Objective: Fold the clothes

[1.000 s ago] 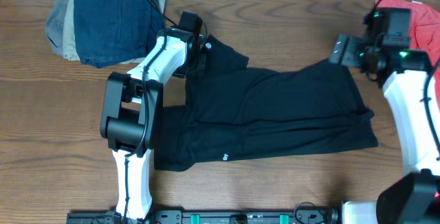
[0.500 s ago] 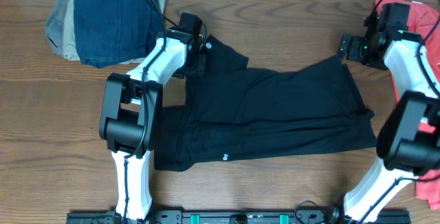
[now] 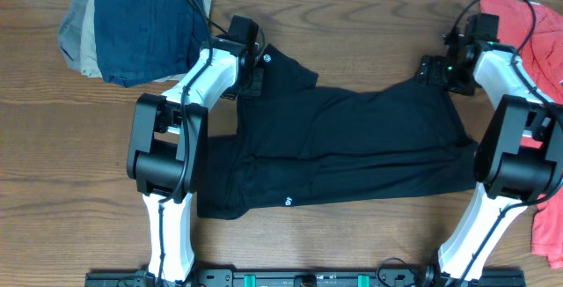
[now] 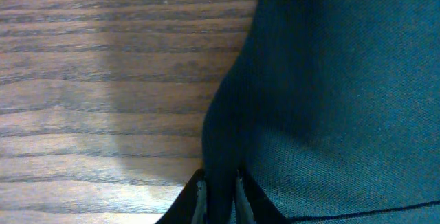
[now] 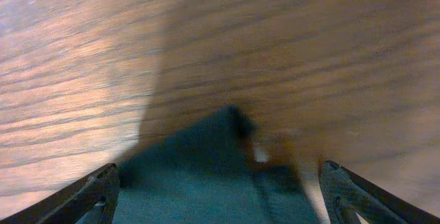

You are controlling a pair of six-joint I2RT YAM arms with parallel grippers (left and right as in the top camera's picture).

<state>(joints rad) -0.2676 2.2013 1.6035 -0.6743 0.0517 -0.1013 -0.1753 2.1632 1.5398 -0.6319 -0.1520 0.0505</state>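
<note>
One T-shirt (image 3: 352, 146) fold between left jaws

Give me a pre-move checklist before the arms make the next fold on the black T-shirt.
1. Left gripper holds the black T-shirt: not yet, fabric lies between its slightly open fingers.
2. Right gripper open: ok, jaws stand wide.
3. Shirt corner between the right fingers: ok, it lies in the gap, not yet grasped.
4. Shirt lying flat: not ok, it is creased, with the upper left part bunched.
5. Folded garment pile and red T-shirt apart from the shirt: ok.
</note>
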